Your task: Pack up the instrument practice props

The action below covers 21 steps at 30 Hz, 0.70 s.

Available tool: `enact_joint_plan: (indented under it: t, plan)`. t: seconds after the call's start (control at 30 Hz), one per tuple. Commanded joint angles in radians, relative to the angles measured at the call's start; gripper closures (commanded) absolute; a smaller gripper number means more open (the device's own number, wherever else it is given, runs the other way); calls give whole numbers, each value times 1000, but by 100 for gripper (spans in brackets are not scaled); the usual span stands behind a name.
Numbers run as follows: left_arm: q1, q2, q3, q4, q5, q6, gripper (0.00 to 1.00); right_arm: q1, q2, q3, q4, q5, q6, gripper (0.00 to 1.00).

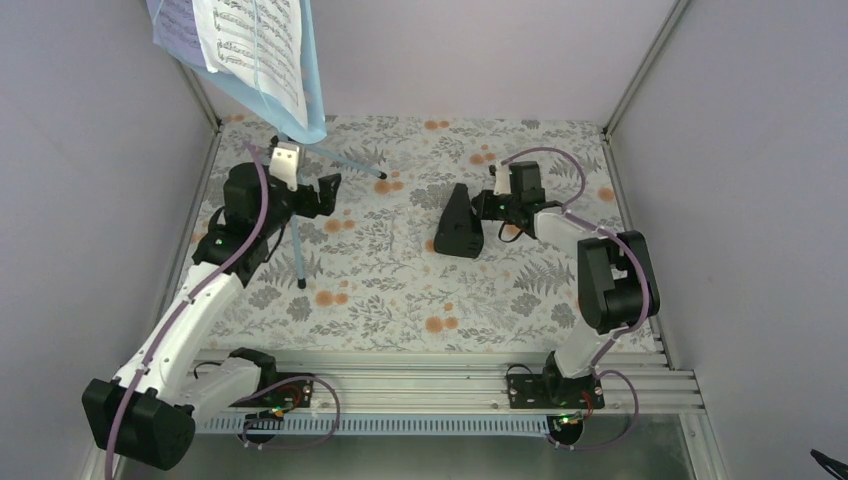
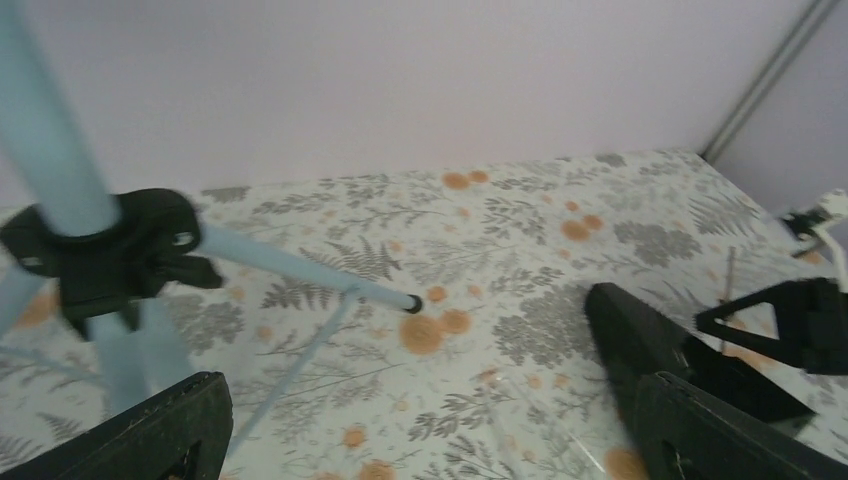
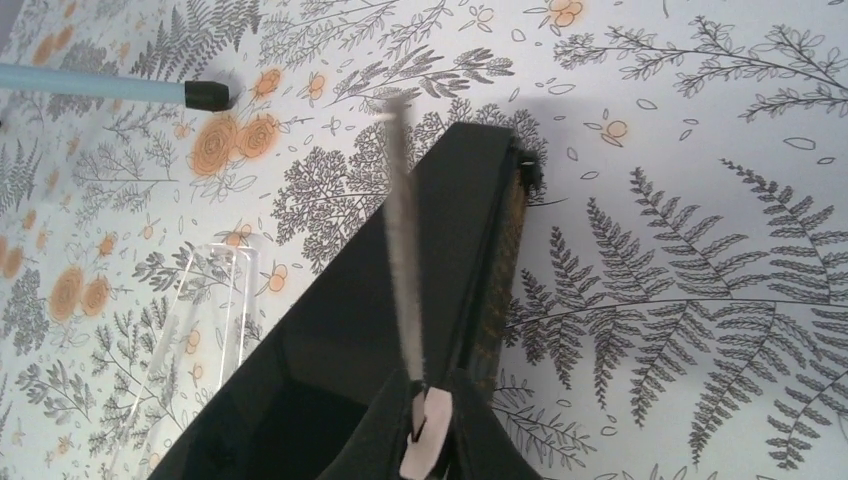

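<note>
Left pincer gapes wide on its outstretched arm; right pincer, arm folded, is pinched shut.

Soft even light, faint shadows, left wrist view hazy (perhaps motion blur)

no word, number or brand can be read in any of the three views. the white sheet-music page on the light blue music stand, top left in the overhead view, carries printed staves and notes, too small to show a title or lettering. the lavender page beside it bears the same fine notation. the black metronome shows no legible mark.
</note>
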Motion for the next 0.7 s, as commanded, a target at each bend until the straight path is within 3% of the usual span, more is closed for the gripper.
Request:
enact_joint_plan:
  t: [0.0, 0.3, 0.67]
  plan:
    - [-75, -10, 42, 4, -62, 11, 0, 44, -43, 27, -19, 35, -40, 95]
    - [-172, 12, 41, -22, -108, 11, 0, 109, -175, -55, -85, 58, -51, 96]
    - [-494, 36, -83, 57, -204, -207, 0, 232, -368, -241, -115, 134, 56, 94]
